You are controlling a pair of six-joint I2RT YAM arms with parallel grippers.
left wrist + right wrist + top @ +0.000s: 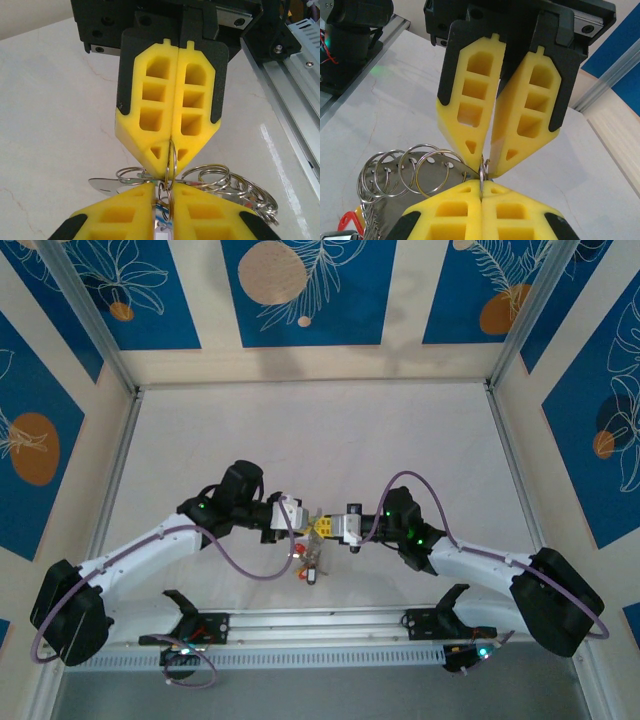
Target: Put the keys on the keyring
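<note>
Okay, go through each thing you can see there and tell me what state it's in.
Left gripper: fingers slightly open around the keyring.
Right gripper: shut on the keyring.
Keyring: held edge-on by the right gripper, above the table.
Keys: bunched on small rings, dangling by the grippers.

Bright, even overhead light, soft shadows, mild glare on the table [272, 150], and slightly soft wrist close-ups.

- Left arm [130, 548] and right arm [480, 562] had white links, black joints, green LEDs [203, 506].
- Purple cable [245, 562] looped off each.
- Jaws were yellow, latticed, black-backed.
</note>
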